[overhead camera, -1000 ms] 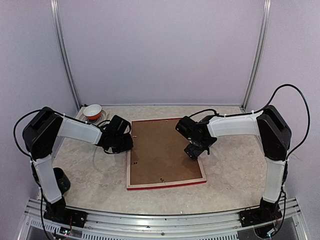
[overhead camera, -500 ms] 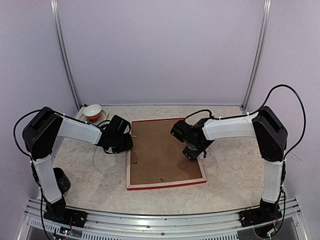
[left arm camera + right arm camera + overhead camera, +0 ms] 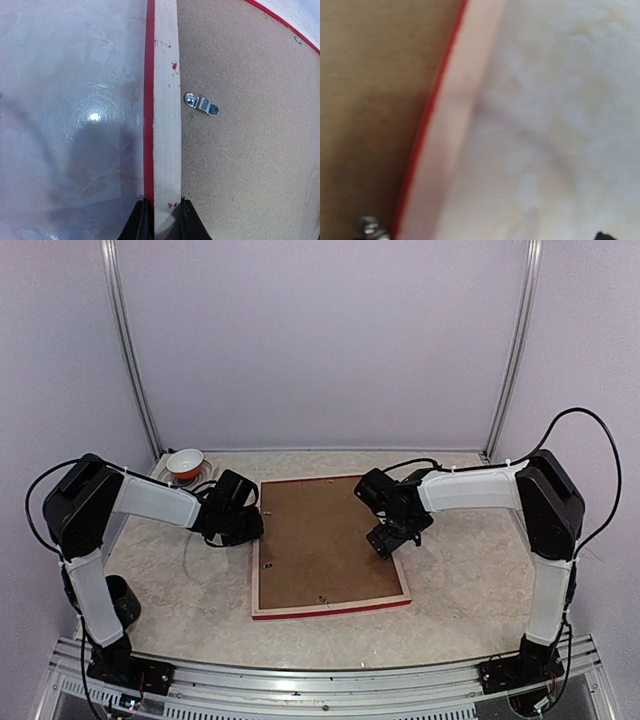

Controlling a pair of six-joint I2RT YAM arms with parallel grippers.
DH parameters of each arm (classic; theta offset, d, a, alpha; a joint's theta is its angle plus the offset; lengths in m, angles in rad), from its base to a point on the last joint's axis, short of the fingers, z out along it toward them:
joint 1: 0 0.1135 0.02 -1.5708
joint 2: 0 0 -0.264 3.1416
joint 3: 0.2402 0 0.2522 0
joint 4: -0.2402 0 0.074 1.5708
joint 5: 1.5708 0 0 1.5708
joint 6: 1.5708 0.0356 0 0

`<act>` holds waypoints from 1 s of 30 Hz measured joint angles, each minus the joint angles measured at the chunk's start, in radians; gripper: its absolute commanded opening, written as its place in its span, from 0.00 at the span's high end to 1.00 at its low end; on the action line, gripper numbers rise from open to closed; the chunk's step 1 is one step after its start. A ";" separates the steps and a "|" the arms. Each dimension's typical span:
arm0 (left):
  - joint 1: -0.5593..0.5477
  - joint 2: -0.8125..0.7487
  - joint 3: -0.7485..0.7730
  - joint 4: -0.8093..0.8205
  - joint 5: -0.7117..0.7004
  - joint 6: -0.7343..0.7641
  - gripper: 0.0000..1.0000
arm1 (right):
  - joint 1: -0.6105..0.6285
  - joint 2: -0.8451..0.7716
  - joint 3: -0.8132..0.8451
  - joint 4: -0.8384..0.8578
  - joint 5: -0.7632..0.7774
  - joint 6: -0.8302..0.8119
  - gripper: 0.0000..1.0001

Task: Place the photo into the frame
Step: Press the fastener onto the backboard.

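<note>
While the large rectangular picture frame (image 3: 330,604), pale unpainted wood with a glossy red edge, lies back-up in the middle of the marbled table (image 3: 460,590) with a flat brown backing board (image 3: 325,540) set inside it, the left gripper (image 3: 161,212) pinches its left rail between narrow jaws, one finger on each side. The right gripper (image 3: 386,544) hangs above the right rail, jaws spread wide, holding nothing.

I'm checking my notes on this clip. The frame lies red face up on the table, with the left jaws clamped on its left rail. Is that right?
Not quite: the frame lies back up, not red face up. The top external view shows its pale wood back and the brown backing board set in it. The rest holds.
</note>
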 measured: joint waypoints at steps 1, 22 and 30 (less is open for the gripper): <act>0.001 -0.001 -0.001 0.000 0.001 0.000 0.85 | -0.006 -0.009 -0.006 0.010 -0.034 -0.006 0.01; 0.002 -0.003 -0.006 0.007 0.002 0.000 0.86 | -0.054 -0.076 0.010 0.053 -0.179 -0.008 0.01; 0.002 -0.003 -0.006 0.007 0.002 0.000 0.86 | -0.074 -0.049 -0.006 0.023 -0.156 -0.005 0.01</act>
